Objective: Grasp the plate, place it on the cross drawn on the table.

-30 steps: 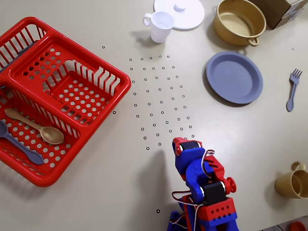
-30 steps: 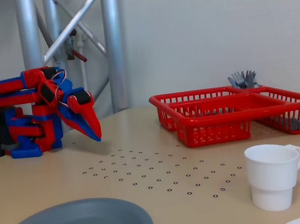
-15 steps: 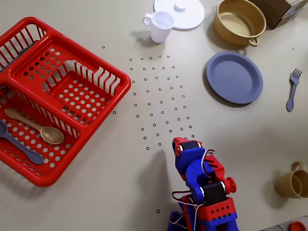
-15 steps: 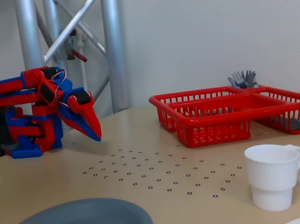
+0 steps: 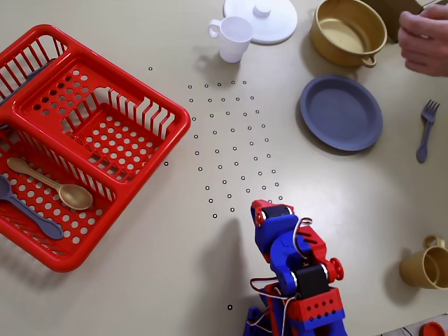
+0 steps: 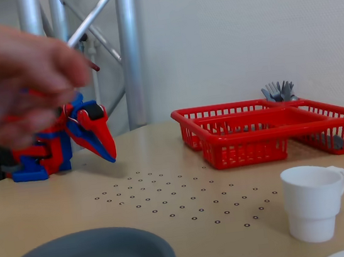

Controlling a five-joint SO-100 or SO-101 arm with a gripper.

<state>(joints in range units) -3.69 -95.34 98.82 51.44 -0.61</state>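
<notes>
Beige tabletop point(image 5: 161, 245) is doing the hosting here, with a plain white wall and some metal poles point(image 6: 130, 51) sitting behind it in the fixed view. Over by the near edge in the overhead view, the red-and-blue arm point(image 5: 297, 280) is staying folded up, and its gripper point(image 6: 111, 154) is pointing down at the table with the jaws looking closed together and nothing between them. The blue plate point(image 5: 341, 112) is lying flat on the right side of the overhead view, well apart from the gripper, just below the tan pot point(image 5: 348, 31) and to the right of the patch of tiny ring dots point(image 5: 231, 140). A person's hand point(image 5: 425, 40) is reaching in from the top right corner, hovering by the pot; it's showing up as a big blur in the fixed view. The red basket point(image 5: 77, 140) is sitting on the left with spoons in it, and a white cup point(image 5: 233, 37) is standing near a white lid point(image 5: 262, 17).
</notes>
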